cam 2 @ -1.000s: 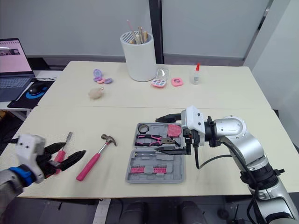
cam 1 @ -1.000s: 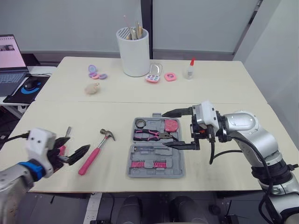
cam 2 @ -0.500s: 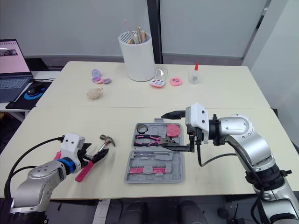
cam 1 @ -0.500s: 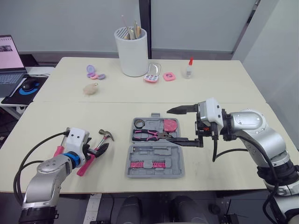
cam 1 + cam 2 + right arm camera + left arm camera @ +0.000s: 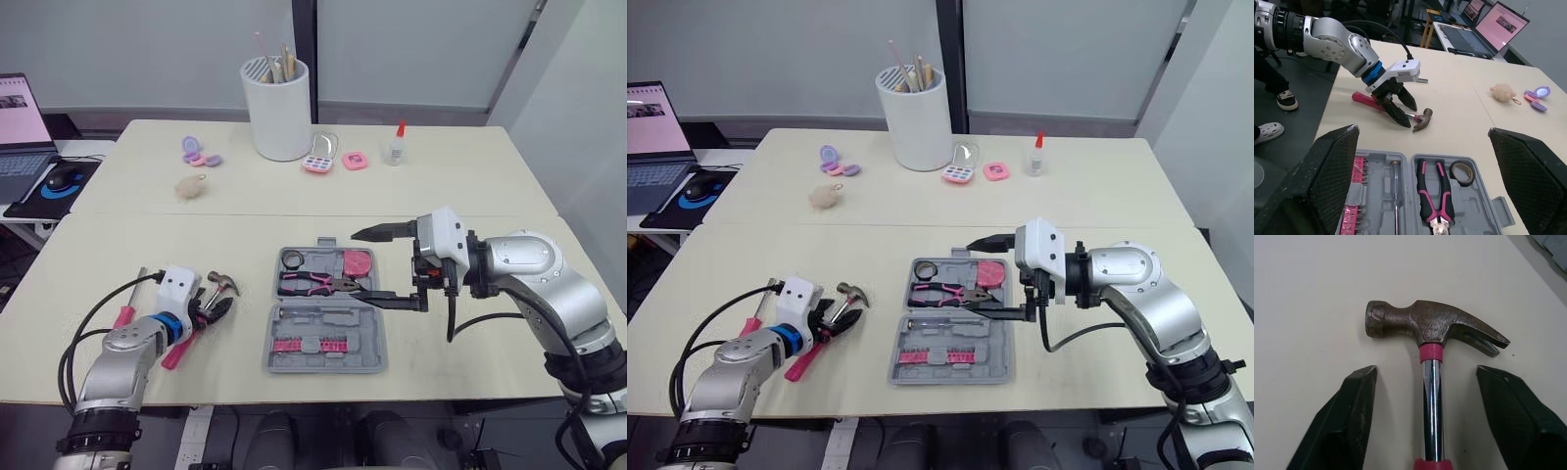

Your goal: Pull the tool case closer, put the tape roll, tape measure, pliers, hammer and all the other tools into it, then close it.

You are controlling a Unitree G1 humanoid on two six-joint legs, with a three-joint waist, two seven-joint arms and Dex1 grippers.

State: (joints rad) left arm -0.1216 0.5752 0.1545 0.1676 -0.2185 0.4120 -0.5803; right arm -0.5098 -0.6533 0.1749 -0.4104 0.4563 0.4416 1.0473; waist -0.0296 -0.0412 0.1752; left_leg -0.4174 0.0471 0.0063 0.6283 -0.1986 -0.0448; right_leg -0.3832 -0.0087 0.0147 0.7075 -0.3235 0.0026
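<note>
Grey plastic, lid laid flat open, the case (image 5: 328,338) sits at the middle of the near tabletop (image 5: 470,186). Its far half holds the black tape roll (image 5: 293,258), the pink tape measure (image 5: 990,272) and the pink-handled pliers (image 5: 313,285) in their own recesses. Its near half carries a slim driver shaft and a row of pink bits (image 5: 311,345).

Left of the case and apart from it, the hammer (image 5: 201,318) lies flat on the tabletop. Its steel head points away towards the far side and its pink handle runs back towards the near edge. The left gripper (image 5: 214,308) is low over it, spread open. One black finger stands on each side of the chrome shaft just behind the head, with bare tabletop showing between each finger and the shaft, so nothing is gripped. A screwdriver (image 5: 754,323) with a pink handle lies just beyond that arm, further left.

The right gripper (image 5: 355,264) hangs over the right end of the case, spread very wide and empty. One finger reaches past the case's far edge and the other lies across its middle, above the pliers' tips.

At the far side of the tabletop stands a white cup (image 5: 278,110) with brushes in it, well away from the tools.
</note>
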